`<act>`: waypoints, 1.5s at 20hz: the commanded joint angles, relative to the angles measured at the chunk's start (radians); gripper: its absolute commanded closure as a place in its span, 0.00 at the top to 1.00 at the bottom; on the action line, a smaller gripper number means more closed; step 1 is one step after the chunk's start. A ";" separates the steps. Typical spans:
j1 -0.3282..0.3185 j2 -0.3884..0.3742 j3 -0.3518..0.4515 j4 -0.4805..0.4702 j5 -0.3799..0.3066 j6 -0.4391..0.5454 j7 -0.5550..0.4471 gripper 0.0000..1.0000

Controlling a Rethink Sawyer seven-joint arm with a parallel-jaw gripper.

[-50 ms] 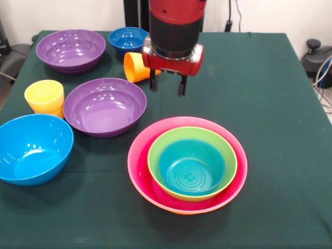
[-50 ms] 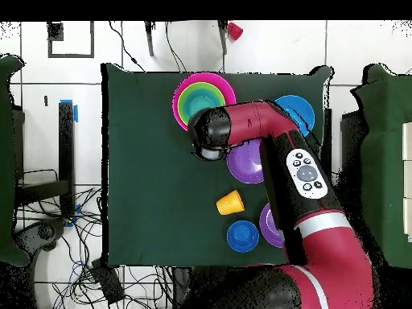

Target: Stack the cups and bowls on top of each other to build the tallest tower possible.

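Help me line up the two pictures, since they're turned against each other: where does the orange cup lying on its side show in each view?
Front view: the orange cup lies upper middle, partly behind the gripper, just below the small dark blue bowl.
Overhead view: the cup sits lower middle, just above the dark blue bowl.
Shared landmark: that dark blue bowl beside it.

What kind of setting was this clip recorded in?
Probably a robotics lab: a table with a green cloth on a white tiled floor, loose cables around it, and plastic bowls such as the pink bowl laid out.
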 commanded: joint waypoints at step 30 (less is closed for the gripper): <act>-0.008 0.095 0.071 -0.225 -0.026 0.184 -0.528 1.00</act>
